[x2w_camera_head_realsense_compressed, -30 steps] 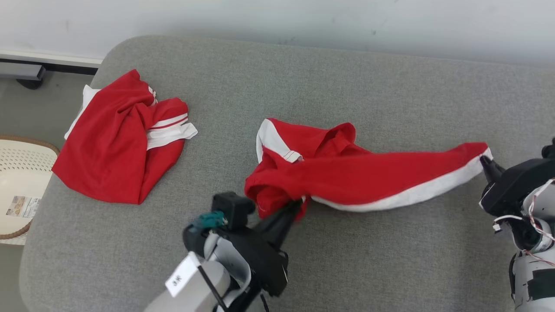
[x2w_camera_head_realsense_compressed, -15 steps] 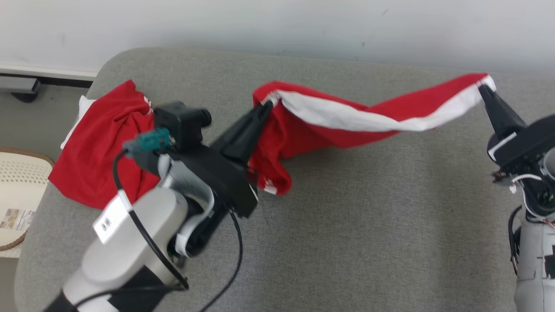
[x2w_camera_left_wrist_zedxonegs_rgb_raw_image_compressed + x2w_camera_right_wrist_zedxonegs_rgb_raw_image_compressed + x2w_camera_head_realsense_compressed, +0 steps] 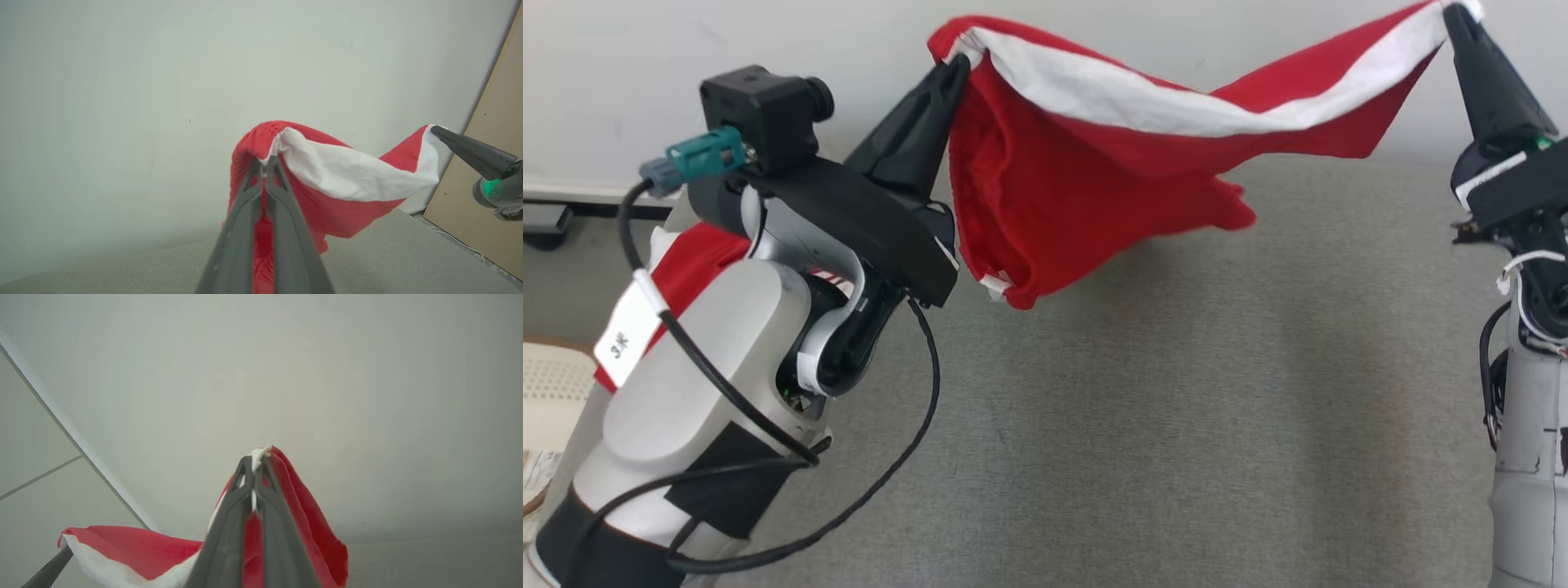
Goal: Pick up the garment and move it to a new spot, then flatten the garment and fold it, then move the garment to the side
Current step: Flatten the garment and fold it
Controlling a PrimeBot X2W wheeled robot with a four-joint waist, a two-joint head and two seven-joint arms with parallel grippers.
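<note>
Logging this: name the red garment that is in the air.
The white-banded red garment, strung between the left gripper and right gripper; the other red garment lies behind the left arm.

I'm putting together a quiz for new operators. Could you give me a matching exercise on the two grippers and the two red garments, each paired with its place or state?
Things:
1. left gripper
2. right gripper
3. lifted garment
4. second garment

Places or states:
A. shut on the right end of the white band
B. partly hidden behind the left arm
C. strung between both grippers
D. shut on the white band's left end

Pairs: 1-D, 2-A, 3-C, 4-B
</note>
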